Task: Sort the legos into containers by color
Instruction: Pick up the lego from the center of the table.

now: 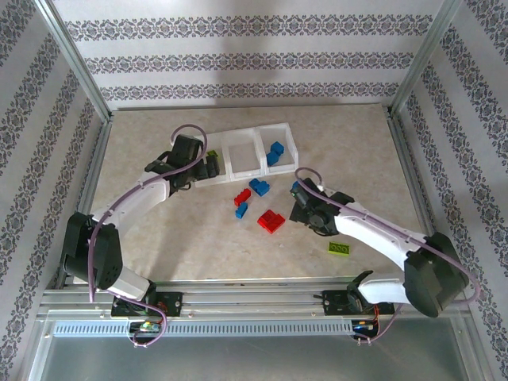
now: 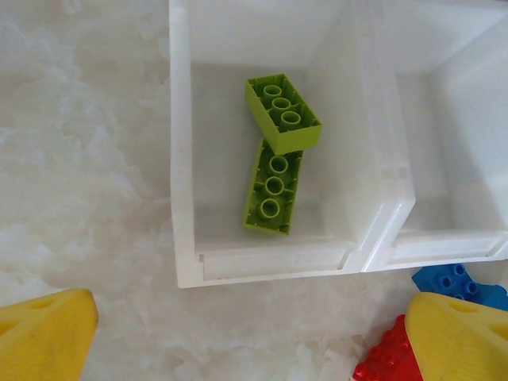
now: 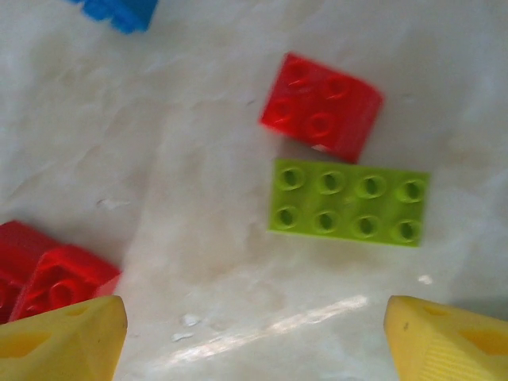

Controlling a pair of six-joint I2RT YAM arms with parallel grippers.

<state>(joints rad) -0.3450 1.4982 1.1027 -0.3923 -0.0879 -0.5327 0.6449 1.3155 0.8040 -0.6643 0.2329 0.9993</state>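
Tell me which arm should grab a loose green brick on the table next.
Right. One green brick lies just ahead of the open right claw in the right wrist view. The left claw, also open, is over the bin holding green bricks.

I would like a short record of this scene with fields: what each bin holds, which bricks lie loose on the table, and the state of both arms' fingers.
left bin: two lime green bricks, touching
middle bin: no brick seen
right bin: blue bricks
table: loose blue bricks, loose red bricks, two green bricks
left gripper: fingers open, holding nothing, near the left bin
right gripper: fingers open, holding nothing, near a green brick
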